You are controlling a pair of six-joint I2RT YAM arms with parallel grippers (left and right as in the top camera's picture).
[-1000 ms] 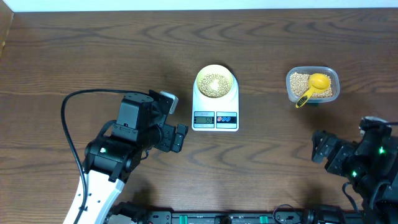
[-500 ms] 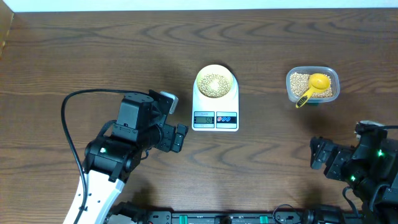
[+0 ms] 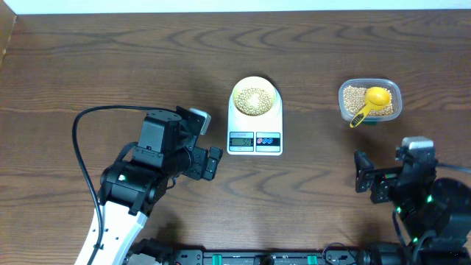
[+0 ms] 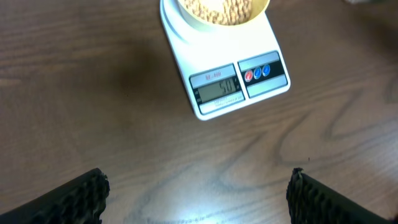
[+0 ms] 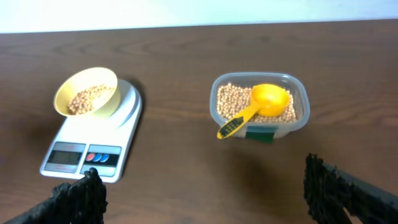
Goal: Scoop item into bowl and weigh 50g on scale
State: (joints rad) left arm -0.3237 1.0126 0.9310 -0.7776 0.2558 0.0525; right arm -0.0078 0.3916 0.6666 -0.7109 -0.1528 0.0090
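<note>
The white scale (image 3: 255, 140) stands mid-table with the pale-yellow bowl (image 3: 236, 94) on its platform. Tan beans (image 3: 255, 99) lie inside the bowl. In the left wrist view the scale (image 4: 239, 84) shows a display that looks like 50, with the beans (image 4: 224, 7) at the top edge. My left gripper (image 3: 207, 141) is open just left of the scale, and only bare wood lies under the left gripper (image 4: 198, 186). My right gripper (image 3: 370, 177) is open and empty at the front right. From the right gripper (image 5: 202, 180), the bowl (image 5: 60, 94) sits far left.
A clear plastic container (image 3: 395, 91) of beans stands at the right, with a yellow scoop (image 3: 372, 101) resting in it, handle toward the front. The right wrist view shows the container (image 5: 301, 112) and scoop (image 5: 261, 102) ahead. A black cable (image 3: 77, 147) loops left of my left arm.
My right arm has shifted left and turned, with its open gripper now nearer the middle of the table. The left arm, scale, bowl and container have not moved.
</note>
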